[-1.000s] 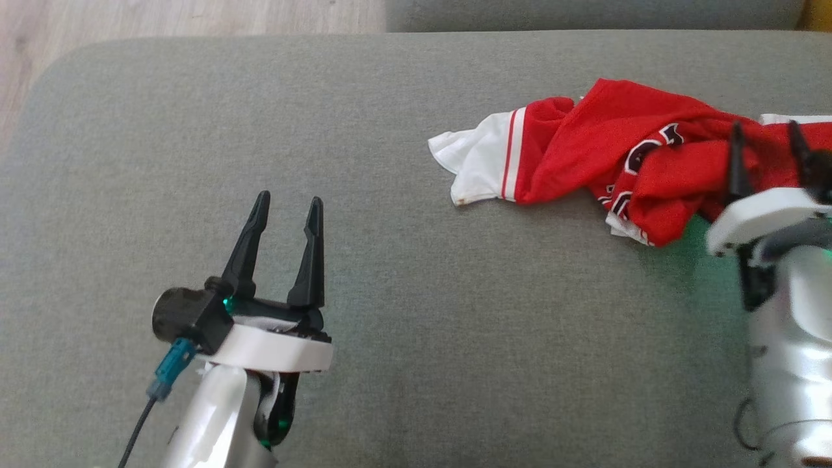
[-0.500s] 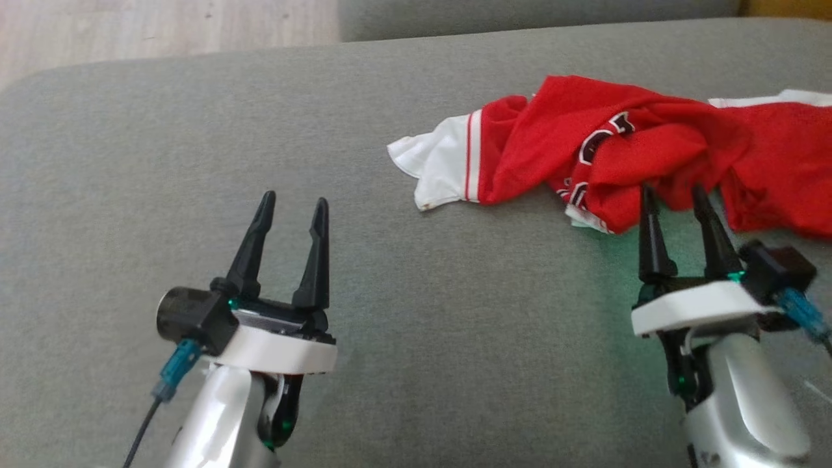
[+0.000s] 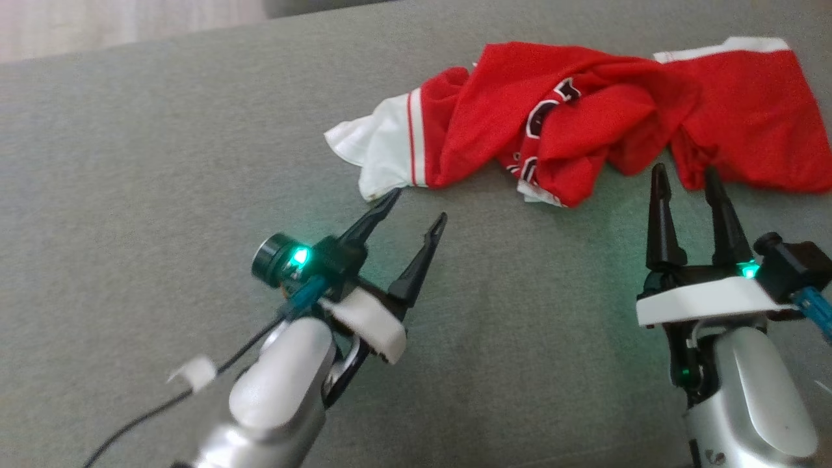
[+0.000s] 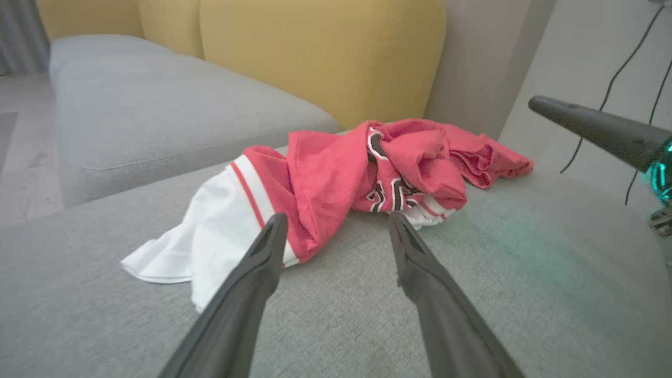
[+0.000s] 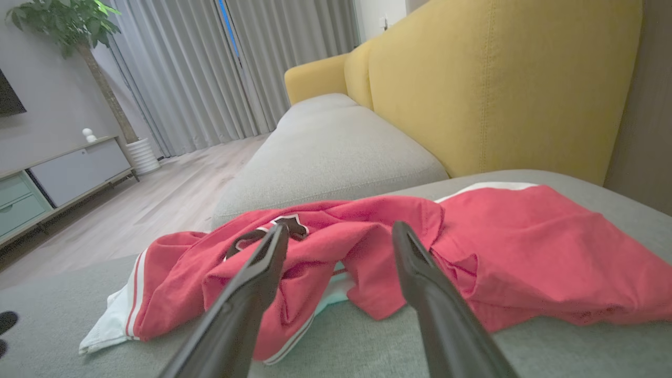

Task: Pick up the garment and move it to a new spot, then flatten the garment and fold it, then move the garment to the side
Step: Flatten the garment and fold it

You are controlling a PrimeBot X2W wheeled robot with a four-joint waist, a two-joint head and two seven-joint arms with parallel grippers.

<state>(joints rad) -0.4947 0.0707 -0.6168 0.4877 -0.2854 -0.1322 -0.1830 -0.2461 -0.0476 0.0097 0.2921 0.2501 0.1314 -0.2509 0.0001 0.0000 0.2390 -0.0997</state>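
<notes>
The garment is a crumpled red jersey with white sleeves and dark lettering, lying bunched on the grey cushion at the far right. It also shows in the left wrist view and the right wrist view. My left gripper is open and tilted toward the white sleeve, its tips just short of the sleeve's hem. Open as well, my right gripper points at the red cloth's near edge. Nothing is between either pair of fingers.
A second grey seat cushion and yellow backrests lie beyond the garment. Wooden floor runs past the cushion's far left edge. A black cable hangs on the wall at the right of the left wrist view.
The head camera has shifted, so the garment sits higher and further left in the picture. My left gripper has swung right and forward to the white sleeve. The right gripper has drawn back off the red cloth.
</notes>
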